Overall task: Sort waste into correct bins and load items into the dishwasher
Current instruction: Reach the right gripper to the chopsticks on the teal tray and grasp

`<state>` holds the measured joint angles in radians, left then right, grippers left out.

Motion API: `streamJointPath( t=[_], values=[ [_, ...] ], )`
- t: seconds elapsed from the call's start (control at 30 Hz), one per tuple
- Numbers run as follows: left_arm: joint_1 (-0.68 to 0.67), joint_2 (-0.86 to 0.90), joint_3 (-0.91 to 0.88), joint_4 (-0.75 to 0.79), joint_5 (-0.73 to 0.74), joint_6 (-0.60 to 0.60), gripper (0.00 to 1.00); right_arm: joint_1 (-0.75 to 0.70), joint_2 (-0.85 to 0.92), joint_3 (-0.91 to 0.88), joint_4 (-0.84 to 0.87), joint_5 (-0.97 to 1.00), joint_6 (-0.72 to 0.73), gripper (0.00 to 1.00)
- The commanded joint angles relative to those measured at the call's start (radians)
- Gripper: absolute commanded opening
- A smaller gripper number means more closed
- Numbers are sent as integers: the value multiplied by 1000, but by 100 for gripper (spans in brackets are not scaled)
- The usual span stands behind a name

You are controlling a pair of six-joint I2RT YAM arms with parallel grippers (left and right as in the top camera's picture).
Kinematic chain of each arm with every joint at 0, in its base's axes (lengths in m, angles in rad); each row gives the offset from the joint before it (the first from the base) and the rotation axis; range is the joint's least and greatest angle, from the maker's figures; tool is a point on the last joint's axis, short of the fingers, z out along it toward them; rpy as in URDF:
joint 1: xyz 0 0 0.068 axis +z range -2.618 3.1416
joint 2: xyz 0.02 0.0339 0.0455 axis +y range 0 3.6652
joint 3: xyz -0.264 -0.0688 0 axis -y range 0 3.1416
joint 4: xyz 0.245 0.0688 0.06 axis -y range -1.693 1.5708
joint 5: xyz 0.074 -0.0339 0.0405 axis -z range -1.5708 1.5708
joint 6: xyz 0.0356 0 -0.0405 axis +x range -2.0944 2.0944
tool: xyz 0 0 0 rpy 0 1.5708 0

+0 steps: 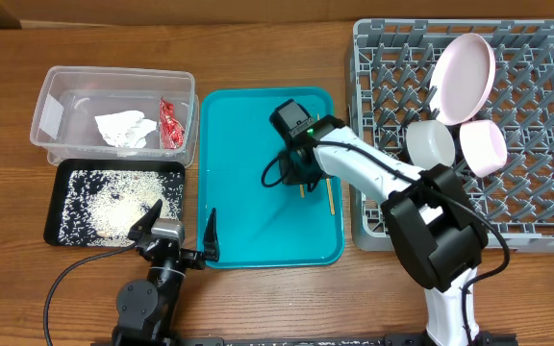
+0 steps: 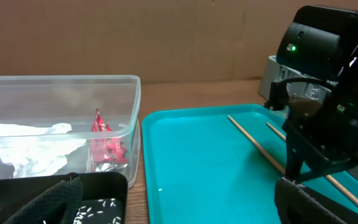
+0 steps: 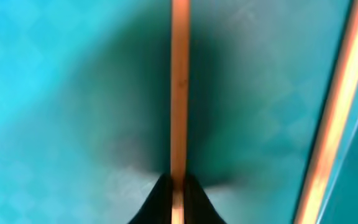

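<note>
Wooden tabletop (image 1: 258, 38), teal tray (image 1: 248, 216), chopstick (image 3: 179, 93) pinched, grey rack (image 1: 402, 27)

Overhead cam: fixed above table, looks straight down from far off. Whole layout in frame: clear tub (image 1: 113, 73) + black tray (image 1: 52, 204) left, teal tray (image 1: 248, 197) centre, dish rack (image 1: 546, 197) right, my base at near edge.

L wrist cam: low, near-left, by black tray (image 2: 104, 180) corner. Faces far-right across teal tray (image 2: 204, 162); clear tub (image 2: 135, 102) left, my right arm (image 2: 328, 74) right.

R wrist cam: v. close, facing down on teal tray (image 3: 55, 93). One chopstick (image 3: 179, 93) mid-frame, second chopstick (image 3: 334, 112) at right edge.

Shared: teal tray in all 3 views; clear tub + black tray in overhead & L wrist.
</note>
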<state>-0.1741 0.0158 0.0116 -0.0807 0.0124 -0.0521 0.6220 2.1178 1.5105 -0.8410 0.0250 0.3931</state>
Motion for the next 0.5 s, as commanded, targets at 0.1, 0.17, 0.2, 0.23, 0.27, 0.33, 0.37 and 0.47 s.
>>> streamJointPath(
  t=[0.1, 0.17, 0.2, 0.23, 0.27, 0.33, 0.37, 0.47],
  values=[
    [10, -11, -7, 4, 7, -7, 100, 24, -48, 3, -45, -16, 3, 4],
    [10, -11, -7, 4, 6, -7, 100, 18, -106, 28, -67, -8, 0, 4],
    [10, -11, -7, 4, 6, -7, 100, 16, -132, 34, -73, 1, 0, 4],
    [10, -11, -7, 4, 6, -7, 100, 11, -177, 39, -80, 19, 0, 4],
    [10, -11, -7, 4, 6, -7, 100, 8, -214, 40, -82, 36, 1, 4],
    [10, -11, -7, 4, 6, -7, 100, -7, -300, 40, -83, 81, 1, 4],
    [10, -11, -7, 4, 6, -7, 100, -18, -335, 40, -85, 105, 1, 4],
    [10, -11, -7, 4, 7, -7, 100, -74, -428, 40, -111, 203, 0, 4]
  ],
)
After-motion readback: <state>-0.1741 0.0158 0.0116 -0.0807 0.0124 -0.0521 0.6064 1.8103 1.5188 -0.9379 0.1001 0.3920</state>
